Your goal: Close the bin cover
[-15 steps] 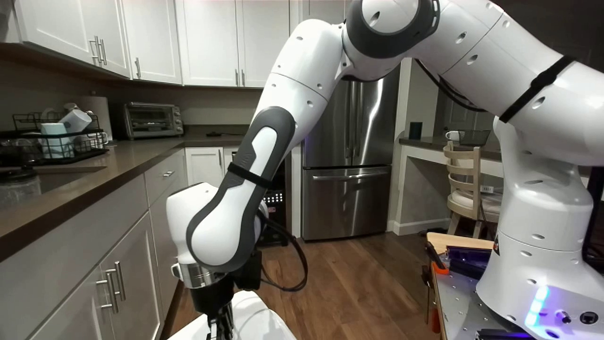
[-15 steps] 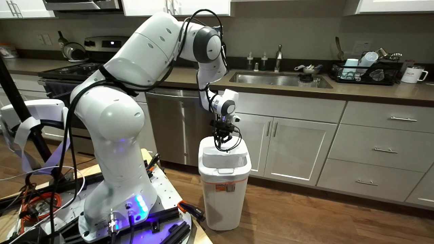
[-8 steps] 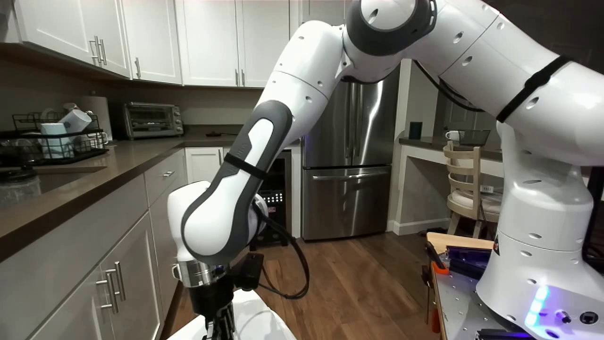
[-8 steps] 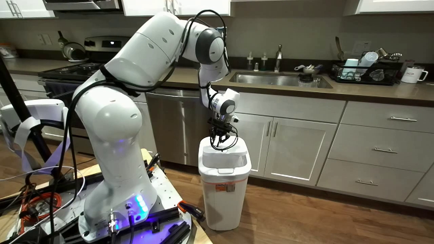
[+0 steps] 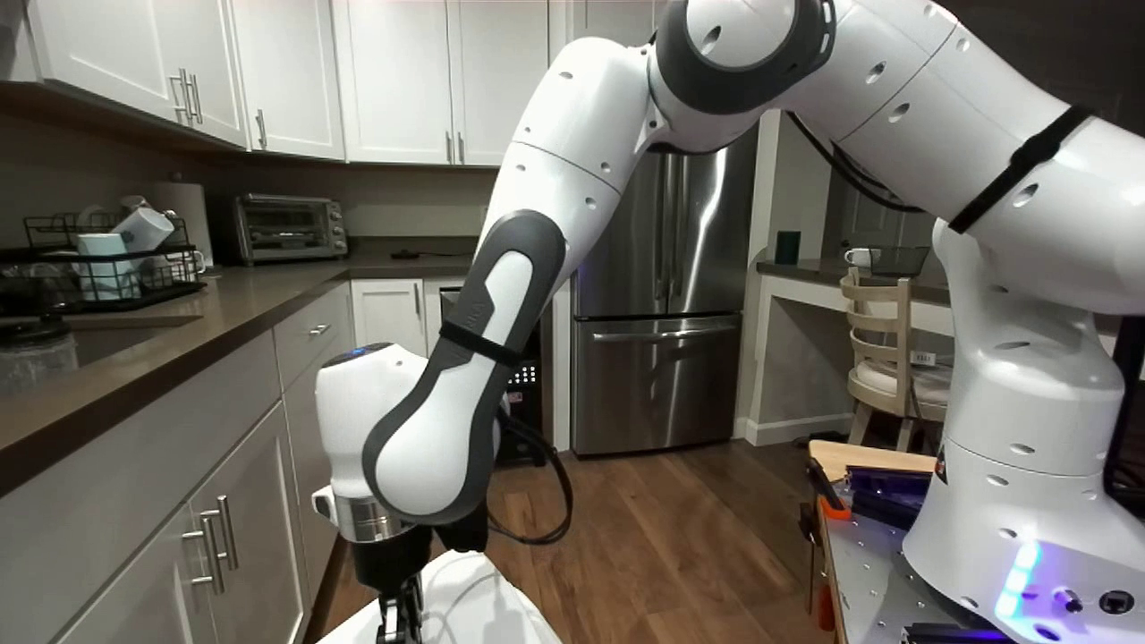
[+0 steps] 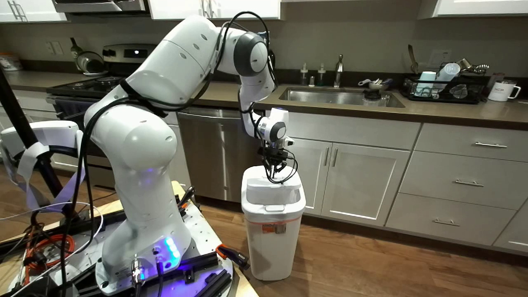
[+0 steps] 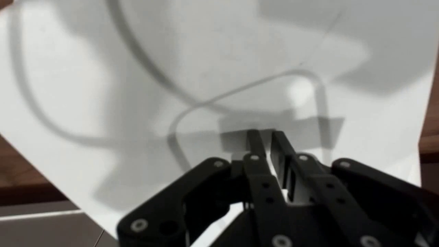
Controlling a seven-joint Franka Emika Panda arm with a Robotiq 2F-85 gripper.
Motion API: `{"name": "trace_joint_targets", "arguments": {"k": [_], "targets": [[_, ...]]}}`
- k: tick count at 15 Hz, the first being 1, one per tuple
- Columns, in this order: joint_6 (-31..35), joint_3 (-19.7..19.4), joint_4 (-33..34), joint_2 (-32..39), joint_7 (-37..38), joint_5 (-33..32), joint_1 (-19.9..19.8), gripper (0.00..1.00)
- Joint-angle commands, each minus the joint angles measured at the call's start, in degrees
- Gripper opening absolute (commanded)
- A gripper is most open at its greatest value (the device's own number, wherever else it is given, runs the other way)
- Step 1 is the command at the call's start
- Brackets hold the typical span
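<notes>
The white bin (image 6: 274,243) stands on the floor in front of the cabinets, with the front part of its top open. The white bin cover (image 6: 258,178) is at the back of the bin top; its exact tilt is hard to tell. The cover also shows at the bottom edge of an exterior view (image 5: 492,604) and fills most of the wrist view (image 7: 233,51), with shadows of gripper and cable. My gripper (image 7: 264,132) points down over the cover (image 6: 273,171), fingers nearly together, only a narrow gap, nothing seen between them. Whether the fingertips touch the cover cannot be told.
White lower cabinets (image 6: 354,177) and a steel dishwasher (image 6: 218,152) stand behind the bin. The robot's table (image 6: 206,231) is beside the bin, with an orange and black tool (image 6: 233,253) at its edge. A loose black cable hangs around the gripper.
My gripper shifts slightly one way over the cover, then back, with a small turn of the wrist. The bin and cover show no clear movement.
</notes>
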Motion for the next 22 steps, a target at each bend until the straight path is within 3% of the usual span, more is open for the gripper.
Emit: {"name": "trace_joint_targets", "arguments": {"k": [1, 5, 12, 19, 20, 21, 22], "targets": [[5.9, -0.6, -0.7, 0.8, 2.2, -0.7, 0.8, 0.04], [3.4, 1.4, -0.6, 0.8, 2.9, 1.5, -0.5, 0.07], [-4.3, -0.8, -0.1, -0.2, 5.4, 0.1, 1.5, 0.08], [-4.5, 0.6, 0.0, 0.2, 5.8, 1.5, 0.4, 0.08], [-6.0, 2.9, 0.3, 0.4, 4.2, 3.3, -1.5, 0.33], [-6.7, 6.4, 0.4, 0.8, 1.2, 6.1, -4.6, 0.34], [-4.7, 1.9, 0.8, 1.0, 4.3, 2.8, -0.5, 0.14]]}}
